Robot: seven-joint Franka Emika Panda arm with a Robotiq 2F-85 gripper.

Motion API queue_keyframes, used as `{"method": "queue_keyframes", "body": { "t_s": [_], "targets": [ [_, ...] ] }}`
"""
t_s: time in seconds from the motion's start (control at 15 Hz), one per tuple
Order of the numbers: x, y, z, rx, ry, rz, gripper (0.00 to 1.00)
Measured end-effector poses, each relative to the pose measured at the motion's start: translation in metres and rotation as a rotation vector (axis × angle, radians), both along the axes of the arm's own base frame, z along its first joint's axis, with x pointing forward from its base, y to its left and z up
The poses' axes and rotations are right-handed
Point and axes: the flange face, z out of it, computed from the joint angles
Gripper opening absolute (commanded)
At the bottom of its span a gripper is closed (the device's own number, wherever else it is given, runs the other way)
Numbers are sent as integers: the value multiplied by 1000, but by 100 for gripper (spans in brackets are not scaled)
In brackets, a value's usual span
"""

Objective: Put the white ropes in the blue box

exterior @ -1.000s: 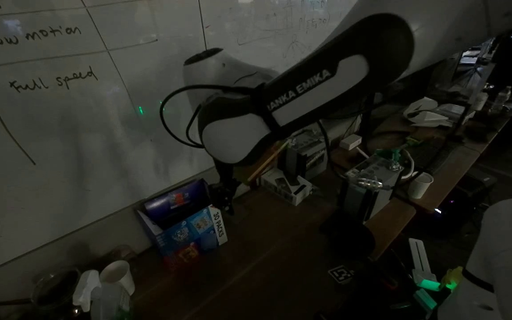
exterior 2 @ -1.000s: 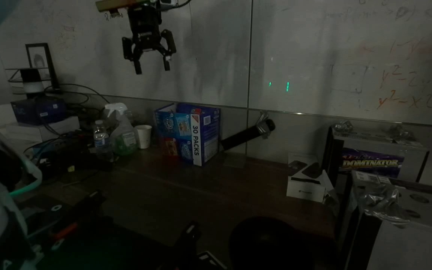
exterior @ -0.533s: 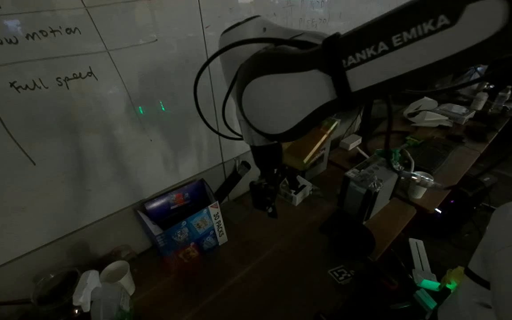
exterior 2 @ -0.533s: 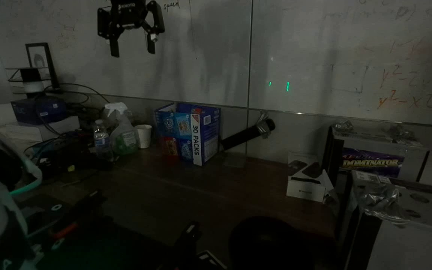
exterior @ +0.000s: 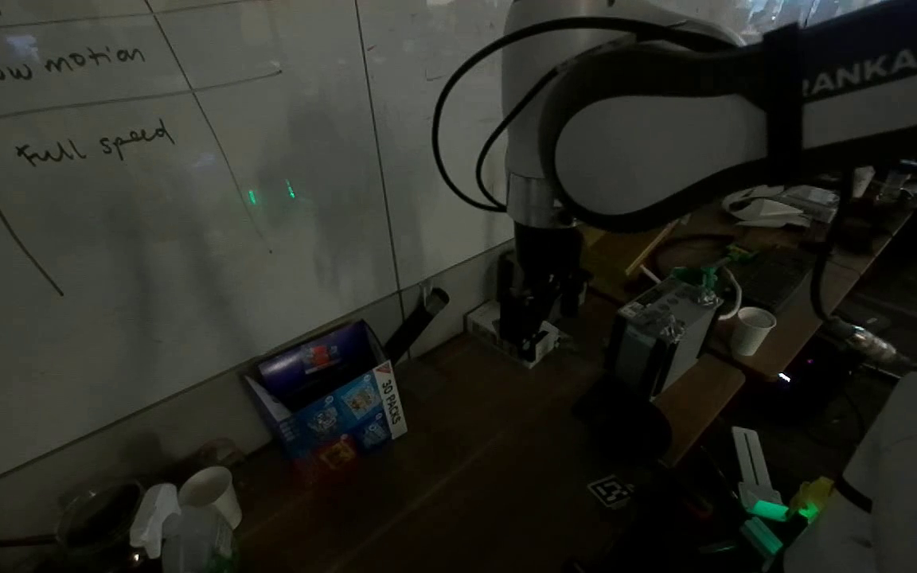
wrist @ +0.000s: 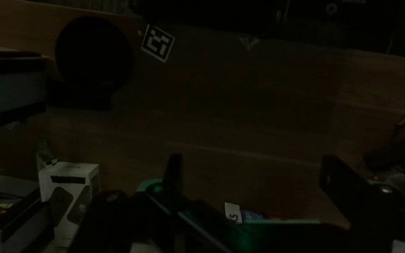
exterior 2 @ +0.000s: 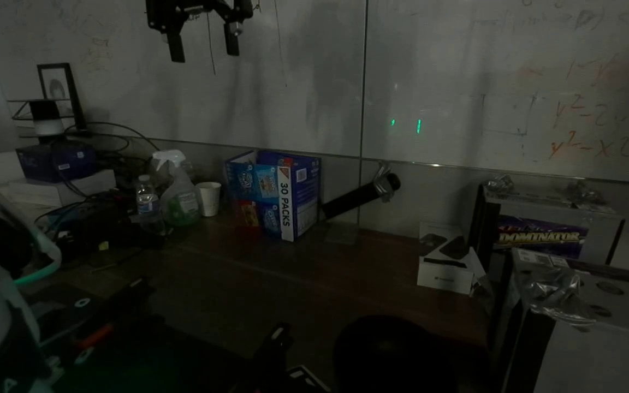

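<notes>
One blue box [exterior 2: 273, 197] (lower), apart from pincer [exterior 2: 205, 58]

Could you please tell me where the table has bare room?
In dim light, the brown wooden table looks bare between the blue printed cardboard box, white cardboard carton and round black object. Beside the box it is crowded: white paper cup, clear plastic spray bottle, clear plastic water bottle.

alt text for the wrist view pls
Open black gripper above a dim brown wooden table, a sliver of blue printed cardboard box showing between its jaws. Upper left, a square black-and-white marker lies beside a round black object.
</notes>
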Motion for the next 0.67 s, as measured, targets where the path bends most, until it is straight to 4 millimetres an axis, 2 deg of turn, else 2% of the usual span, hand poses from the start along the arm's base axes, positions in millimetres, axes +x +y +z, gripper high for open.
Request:
{"method": "queue_keyframes", "body": {
  "t_s": [0.67],
  "targets": [
    [-19, -20, -7, 36, -77, -63, 100]
  ]
}}
